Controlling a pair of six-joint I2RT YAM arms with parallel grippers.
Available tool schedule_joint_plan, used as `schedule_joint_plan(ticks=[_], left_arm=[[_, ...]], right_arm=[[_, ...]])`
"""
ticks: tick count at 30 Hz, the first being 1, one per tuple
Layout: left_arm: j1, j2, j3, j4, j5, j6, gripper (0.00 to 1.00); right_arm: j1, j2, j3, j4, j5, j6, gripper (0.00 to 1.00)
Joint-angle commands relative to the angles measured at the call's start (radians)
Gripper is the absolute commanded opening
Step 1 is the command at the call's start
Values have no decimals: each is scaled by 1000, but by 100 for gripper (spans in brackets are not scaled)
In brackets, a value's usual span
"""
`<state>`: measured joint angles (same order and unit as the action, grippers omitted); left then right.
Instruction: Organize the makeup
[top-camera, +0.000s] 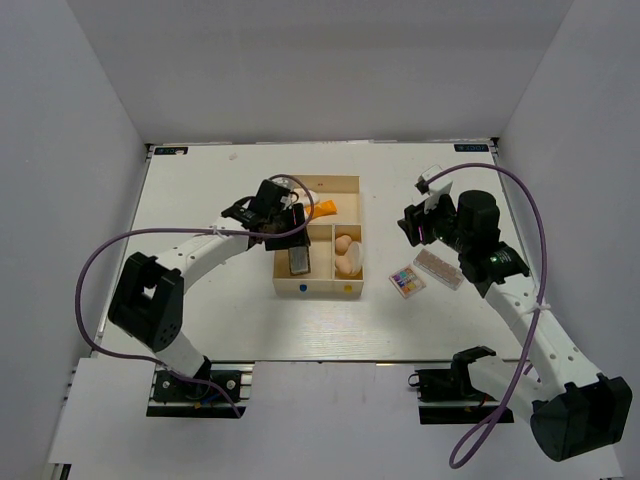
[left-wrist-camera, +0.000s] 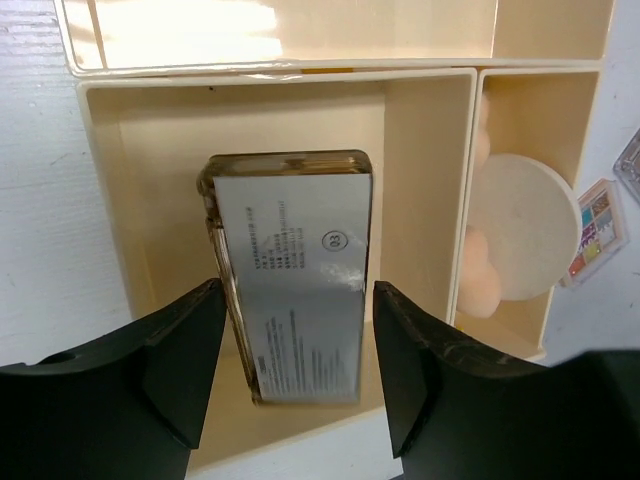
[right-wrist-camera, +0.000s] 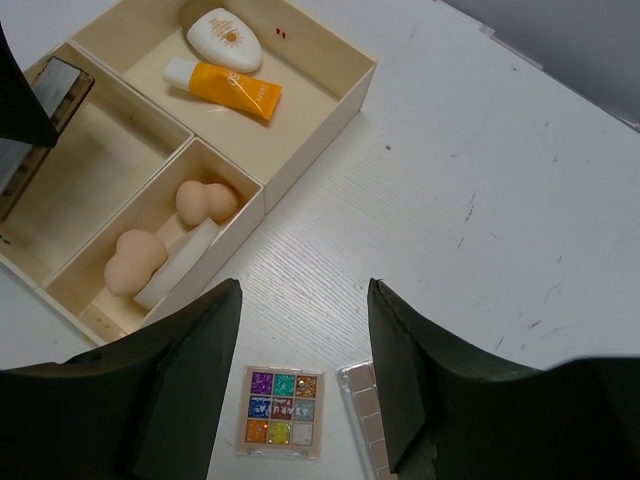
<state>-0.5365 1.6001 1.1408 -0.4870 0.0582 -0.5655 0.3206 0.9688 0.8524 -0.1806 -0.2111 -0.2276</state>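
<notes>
- Our right gripper (right-wrist-camera: 303, 330) hangs above the table, its matte black fingers spread wide with nothing between them
- Beneath it, on the scuffed white table (right-wrist-camera: 480, 200), lies the multicoloured palette (right-wrist-camera: 282, 410), a flat square of nine glittery pans in a pale frame
- Just beside that, a second palette (right-wrist-camera: 362, 415) of beige squares in a clear case is cut off by a finger and the picture's edge
- Both of these lie outside the pale wooden box (right-wrist-camera: 320, 135), near its right wall
- Our left gripper (left-wrist-camera: 297, 330) sits over the box's near left compartment, jaws wide apart
- Between them we see a flat rectangular palette (left-wrist-camera: 290, 275), glossy with an amber see-through rim and a printed white label; we cannot tell whether the pads touch it
- In the near right compartment two smooth beige egg-shaped sponges (right-wrist-camera: 207, 200) flank a round cream puff (right-wrist-camera: 185, 262) standing on edge, which hides part of them
- In the long far compartment an orange tube (right-wrist-camera: 225, 88) with a white cap lies beside a white teardrop piece (right-wrist-camera: 225, 38)
</notes>
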Motion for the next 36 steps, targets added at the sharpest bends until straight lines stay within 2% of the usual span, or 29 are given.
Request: schedule_joint_plan(ticks=[1, 5, 9, 13, 15, 18, 20, 25, 27, 32, 36], left_arm=[[-16, -14, 50, 1, -43, -4, 70], [-25, -11, 69, -16, -89, -1, 77], [-25, -23, 89, -27, -78, 7, 79], [-25, -95, 116, -53, -60, 45, 79], [-25, -152, 106, -41, -2, 119, 82], [-25, -310, 25, 1, 126, 266, 87], [-25, -437, -70, 39, 126, 297, 98], [-22, -595, -232, 122, 86, 354, 98], [-22, -623, -233, 117, 141, 351, 98], [-22, -690, -276, 146, 198, 348, 98], [-22, -736, -288, 153, 195, 345, 98]], right_arm=[[-8, 2, -7, 32, 9, -3, 60], [-12, 5, -7, 29, 9, -4, 60], [-15, 22, 3, 1, -2, -15, 61], [-18, 50, 22, -55, 53, -53, 72], [-18, 67, 27, -88, 120, -105, 75], [-34, 117, 17, -157, 185, -168, 77], [-46, 186, 19, -213, 206, -199, 78], [-103, 321, 17, -257, 231, -289, 77], [-124, 344, 19, -290, 178, -317, 74], [-163, 393, -7, -303, 161, -414, 74], [-178, 479, -10, -292, 167, -443, 72]])
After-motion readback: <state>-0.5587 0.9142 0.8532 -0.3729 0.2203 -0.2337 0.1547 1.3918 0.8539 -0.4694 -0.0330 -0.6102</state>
